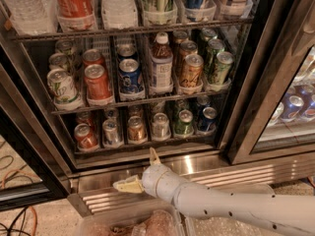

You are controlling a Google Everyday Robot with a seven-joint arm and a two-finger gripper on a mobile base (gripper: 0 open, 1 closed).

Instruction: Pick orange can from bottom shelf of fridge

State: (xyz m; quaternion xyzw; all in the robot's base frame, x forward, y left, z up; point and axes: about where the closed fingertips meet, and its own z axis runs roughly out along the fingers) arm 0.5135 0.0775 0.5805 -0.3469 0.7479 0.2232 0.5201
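Note:
The fridge [64, 161] stands open in front of me, black-framed with wire racks. The bottom shelf [147, 142] holds a row of short cans in clear cups. The orange can [136, 129] stands third from the left in that row, between a silver can [111, 132] and another silver can [160, 125]. My gripper [140, 169] is below the shelf, in front of the ribbed steel base [197, 167], a little below and right of the orange can. Its two tan fingers are spread wide apart, one up and one to the left, holding nothing.
A red can [85, 136] is at the left of the bottom row; green [184, 122] and blue [206, 119] cans are at the right. The rack above holds taller cans and a bottle [161, 65]. A clear bin [128, 222] sits below. The glass door [290, 107] is at right.

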